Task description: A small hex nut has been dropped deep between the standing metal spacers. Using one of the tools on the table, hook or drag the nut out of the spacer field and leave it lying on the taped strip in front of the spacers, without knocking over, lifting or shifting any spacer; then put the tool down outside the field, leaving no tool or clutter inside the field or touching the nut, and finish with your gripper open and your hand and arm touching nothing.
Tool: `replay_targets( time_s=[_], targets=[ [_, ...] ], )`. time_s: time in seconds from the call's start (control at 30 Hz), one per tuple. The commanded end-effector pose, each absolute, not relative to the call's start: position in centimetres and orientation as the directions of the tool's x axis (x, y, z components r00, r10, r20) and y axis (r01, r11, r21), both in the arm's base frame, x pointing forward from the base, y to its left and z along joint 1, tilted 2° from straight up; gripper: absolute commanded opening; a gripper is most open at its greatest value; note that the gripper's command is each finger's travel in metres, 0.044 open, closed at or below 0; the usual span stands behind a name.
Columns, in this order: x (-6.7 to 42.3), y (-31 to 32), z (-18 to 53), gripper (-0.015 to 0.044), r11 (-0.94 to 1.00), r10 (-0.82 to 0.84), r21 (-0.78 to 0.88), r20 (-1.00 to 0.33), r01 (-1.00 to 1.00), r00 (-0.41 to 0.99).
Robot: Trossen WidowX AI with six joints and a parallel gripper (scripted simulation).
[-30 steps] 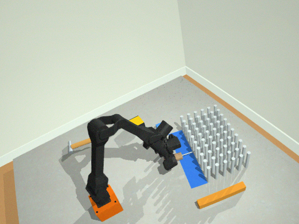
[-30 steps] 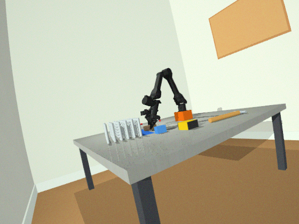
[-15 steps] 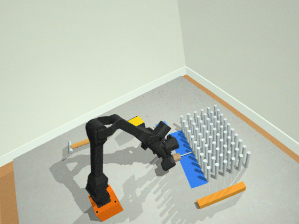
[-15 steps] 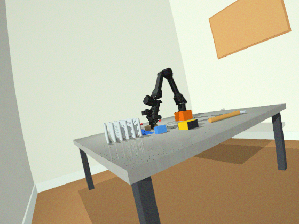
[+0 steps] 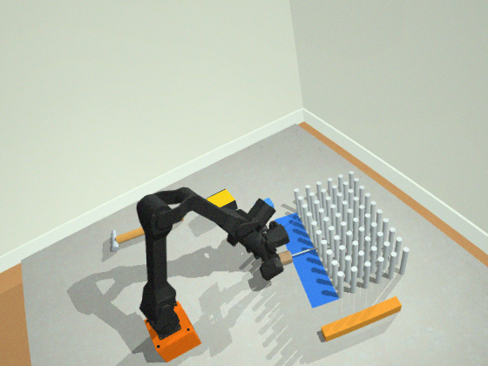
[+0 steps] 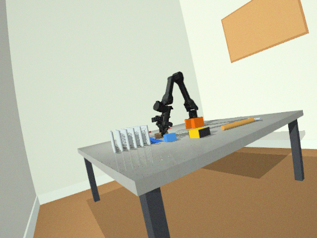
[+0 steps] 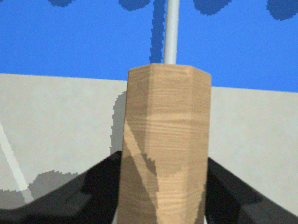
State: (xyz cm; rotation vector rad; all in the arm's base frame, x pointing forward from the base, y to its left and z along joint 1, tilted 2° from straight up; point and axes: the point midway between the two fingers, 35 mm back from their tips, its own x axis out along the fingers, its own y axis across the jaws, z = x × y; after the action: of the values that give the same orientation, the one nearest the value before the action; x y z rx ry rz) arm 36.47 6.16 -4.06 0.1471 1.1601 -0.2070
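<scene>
My gripper [image 5: 277,261] [image 6: 162,133] [image 7: 162,162] is shut on the wooden handle [image 5: 286,258] [image 7: 167,115] of a tool, low in front of the spacers. The tool's thin metal rod [image 5: 303,252] [image 7: 172,30] points forward across the blue taped strip [image 5: 320,292] [image 7: 60,45] to the front row of the spacers. Its far end is not clear among them. The metal spacers [image 5: 340,285] [image 6: 112,141] stand upright in rows behind the strip. I cannot make out the hex nut in any view.
An orange bar [image 5: 362,319] lies beside the near side of the spacer field. A blue block [image 5: 270,202] [image 6: 170,137] and a yellow and black block [image 5: 222,198] [image 6: 195,133] lie on the other side of the arm. A hammer [image 5: 128,235] [image 6: 238,124] lies farther off.
</scene>
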Motion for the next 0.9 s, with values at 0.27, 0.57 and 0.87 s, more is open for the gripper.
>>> replay_targets(
  time_s=[0.27,0.57,0.87],
  targets=[
    [35.6,6.3,-4.0,0.0,0.97,-0.088,0.008,-0.92,0.241,0.383],
    [35.0,6.5,-4.0,0.0,0.97,-0.088,0.008,-0.92,0.241,0.382],
    [34.4,6.6,-4.0,0.0,0.97,-0.087,0.008,-0.92,0.241,0.382]
  ],
)
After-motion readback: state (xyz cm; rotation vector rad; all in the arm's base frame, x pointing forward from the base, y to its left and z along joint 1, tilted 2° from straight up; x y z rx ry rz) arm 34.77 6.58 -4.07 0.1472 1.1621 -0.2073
